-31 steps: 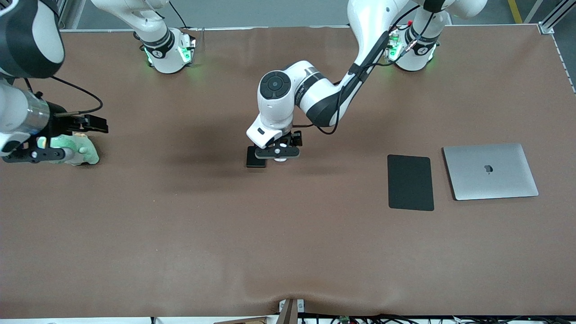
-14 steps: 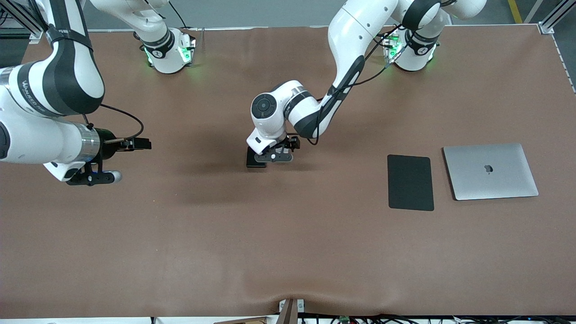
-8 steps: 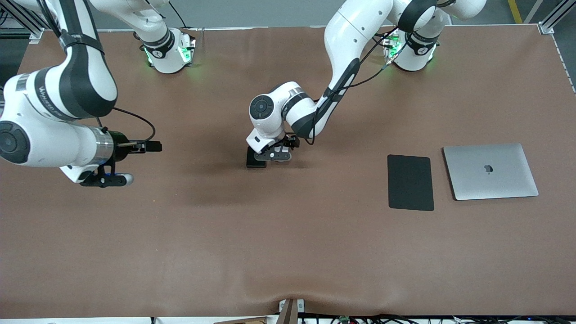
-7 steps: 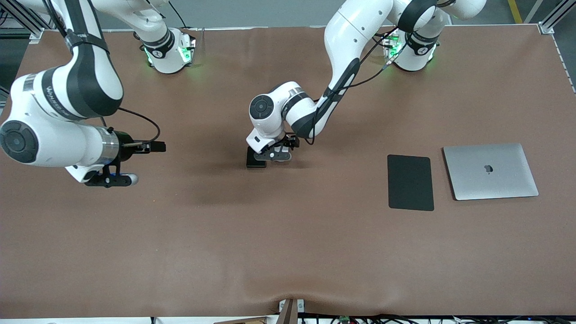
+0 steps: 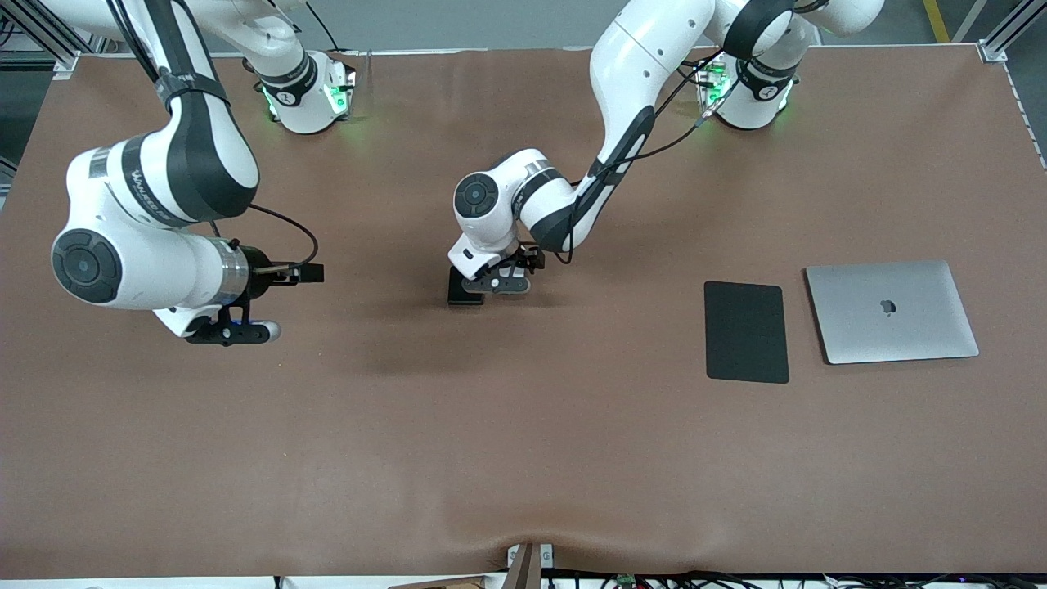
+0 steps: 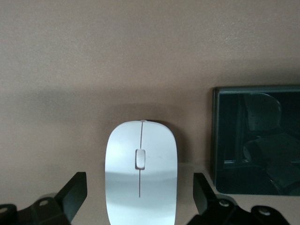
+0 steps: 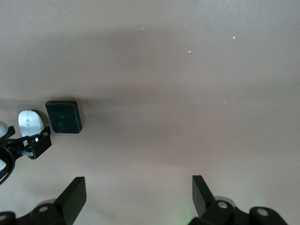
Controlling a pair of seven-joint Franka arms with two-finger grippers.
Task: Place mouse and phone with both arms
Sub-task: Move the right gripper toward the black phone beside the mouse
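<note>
The left gripper [image 5: 496,284] sits low over the mouse [image 6: 141,171], fingers spread either side of it. The phone [image 6: 255,139] lies just beside the mouse, toward the right arm's end. The right gripper [image 5: 226,331], also open and empty, hangs over bare table well apart from the phone.

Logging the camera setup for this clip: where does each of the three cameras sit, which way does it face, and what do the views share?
Front view: high across the table, facing both arms' bases; shows both arms, the mouse pad and laptop.
Left wrist view: on the left arm's wrist, looking down past the open left gripper at the mouse and phone.
Right wrist view: on the right arm's wrist, looking down over bare table, its open right gripper in frame.
Shared: both wrist views show the mouse and phone; the front view shows the phone.
</note>
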